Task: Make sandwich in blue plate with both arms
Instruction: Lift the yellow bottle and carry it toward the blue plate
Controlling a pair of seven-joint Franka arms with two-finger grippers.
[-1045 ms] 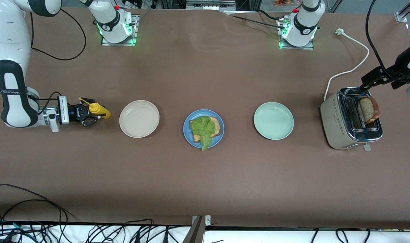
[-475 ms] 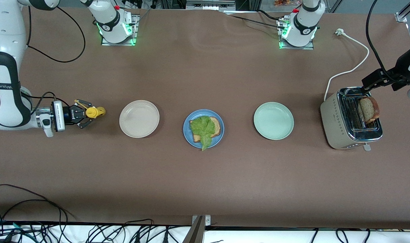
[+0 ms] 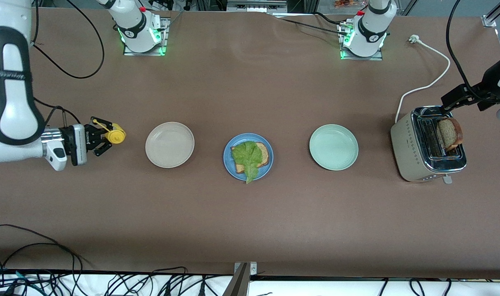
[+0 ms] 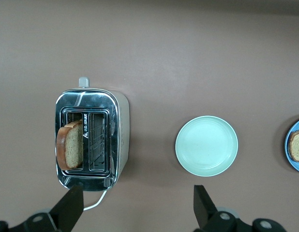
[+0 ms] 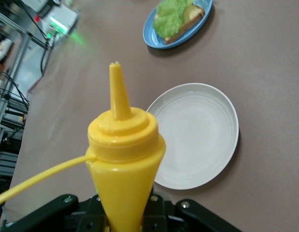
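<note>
- Your right gripper clamps a yellow squeeze bottle beside the beige plate
- Left gripper gapes wide over the toaster
- Bread with lettuce sits on the blue plate

Three plates: beige plate, blue plate, pale green plate. Two bread slices, one lettuce leaf, one toaster, one yellow mustard bottle.
</note>
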